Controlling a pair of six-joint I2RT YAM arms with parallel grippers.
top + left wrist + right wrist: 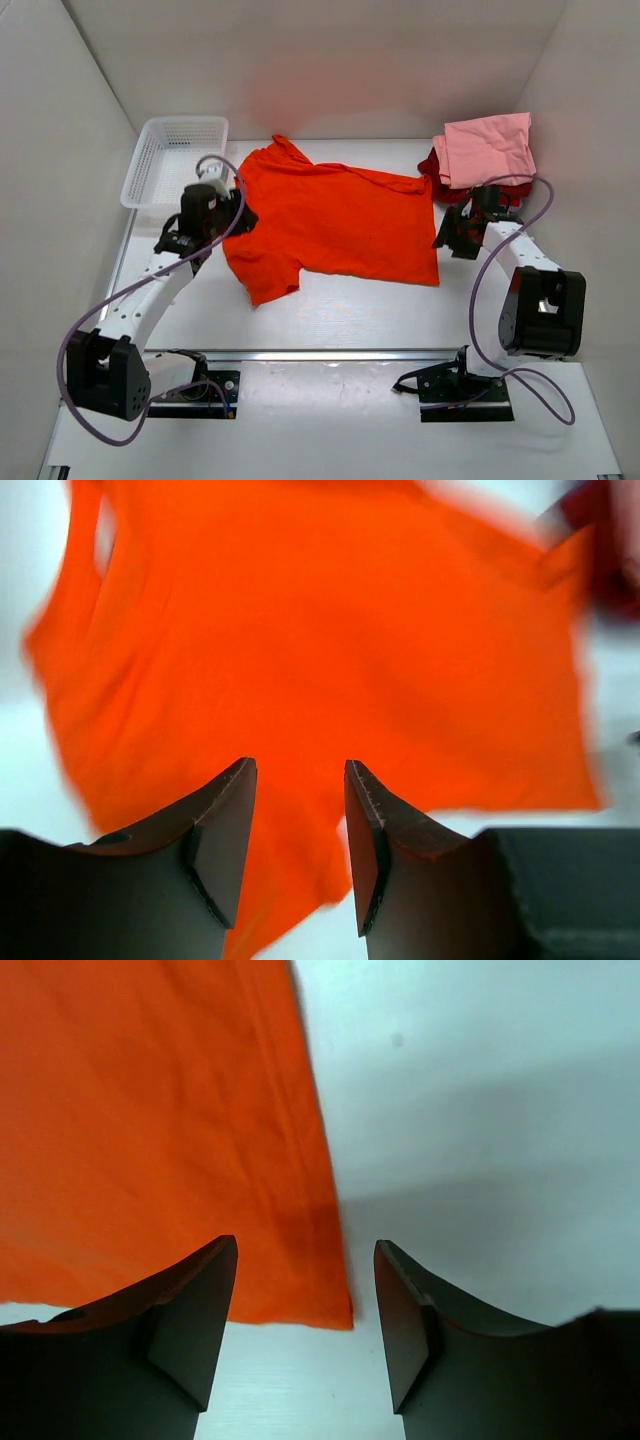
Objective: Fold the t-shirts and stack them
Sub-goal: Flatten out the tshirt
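The bright orange t-shirt lies spread flat in the middle of the table, neck to the back left. It fills the left wrist view. Its hem corner shows in the right wrist view. The light pink t-shirt lies folded at the back right on top of the bunched dark red t-shirt. My left gripper is open and empty over the orange shirt's left side, by the sleeve. My right gripper is open and empty over the shirt's near right corner.
A white plastic mesh basket stands at the back left, just behind my left arm. White walls enclose the table on the left, back and right. Bare table lies in front of the orange shirt.
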